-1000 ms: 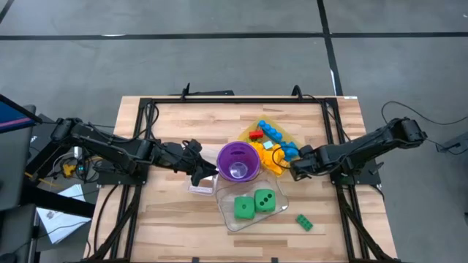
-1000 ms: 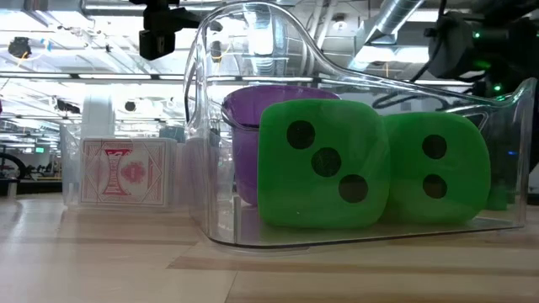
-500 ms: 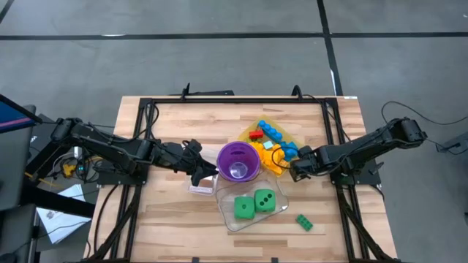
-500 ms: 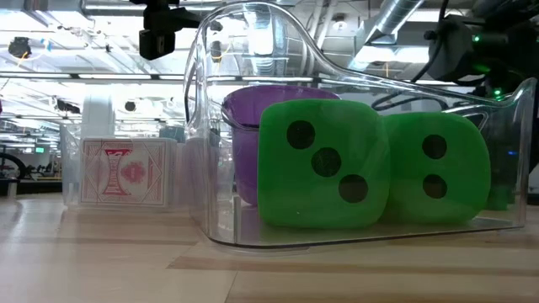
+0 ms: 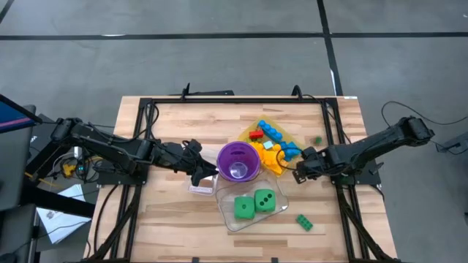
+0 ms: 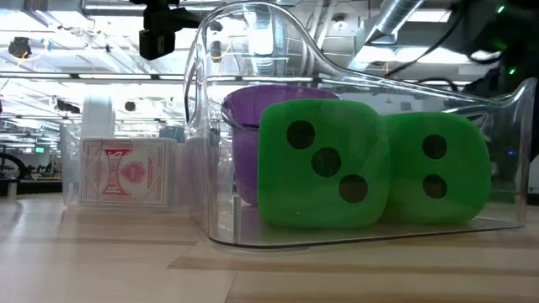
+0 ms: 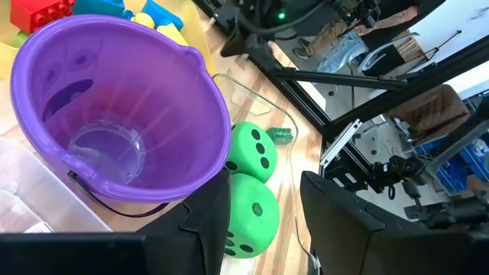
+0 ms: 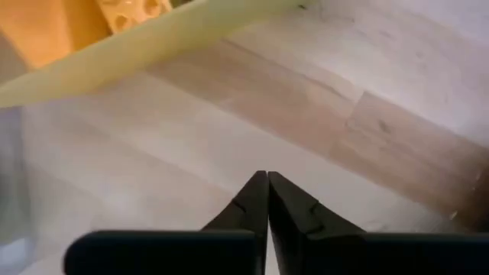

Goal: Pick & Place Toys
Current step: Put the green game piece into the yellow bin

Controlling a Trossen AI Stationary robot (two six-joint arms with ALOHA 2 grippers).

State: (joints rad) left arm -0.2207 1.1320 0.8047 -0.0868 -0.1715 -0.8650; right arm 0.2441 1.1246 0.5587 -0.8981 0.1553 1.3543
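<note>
You're working on a counter of pale, matt wood planks with visible grain. The tub is clear glossy plastic, the dice matt green. The purple cup is smooth plastic with a soft sheen; the yellow tray looks translucent.

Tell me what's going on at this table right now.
The left gripper hangs beside the purple cup, jaws open. The right gripper sits low by the yellow tray of small toys, jaws shut and empty. Two green dice lie in a clear tub; two green bricks lie loose.
</note>
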